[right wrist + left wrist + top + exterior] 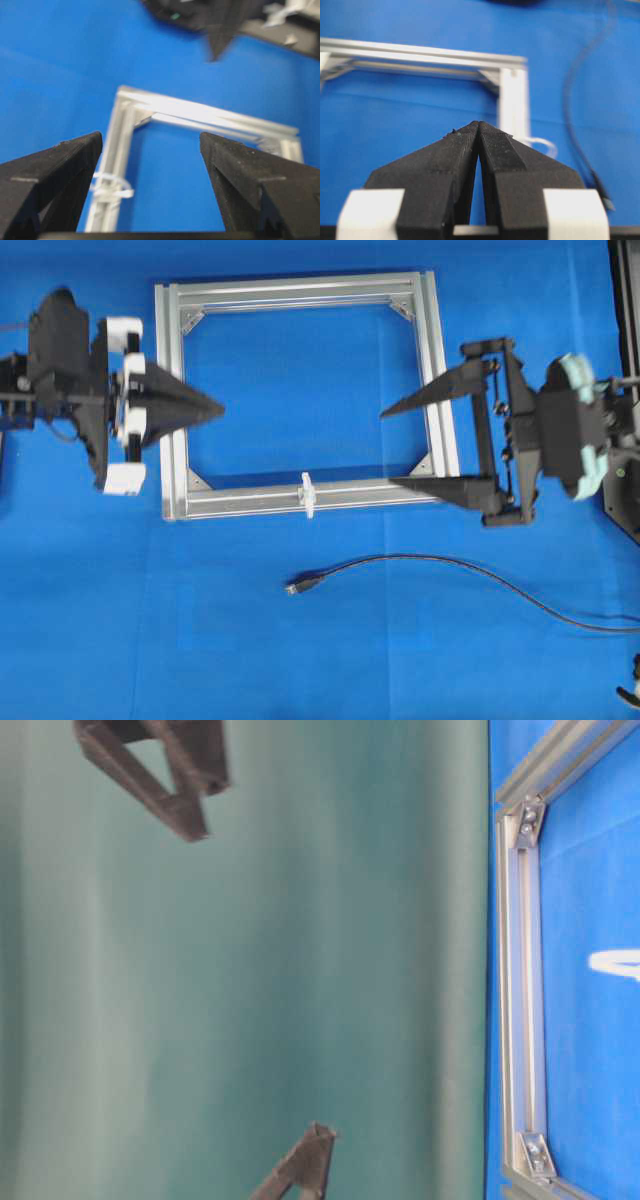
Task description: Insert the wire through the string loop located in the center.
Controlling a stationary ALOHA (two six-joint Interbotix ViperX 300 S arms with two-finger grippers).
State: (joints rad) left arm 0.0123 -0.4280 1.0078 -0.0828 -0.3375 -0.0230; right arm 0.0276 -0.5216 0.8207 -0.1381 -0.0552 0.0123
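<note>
Left gripper [479, 126] pinched closed, right gripper [392, 446] spread — wire [420, 562] untouched

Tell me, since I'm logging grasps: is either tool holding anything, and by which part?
Nothing is held. The left tool is shut empty, the right tool open; the wire lies untouched.

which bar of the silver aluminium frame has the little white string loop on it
The bar of the silver aluminium frame nearest the long thin black wire, at the bottom in the overhead view. The whitish string loop sits across its middle; the other three bars carry nothing.
</note>
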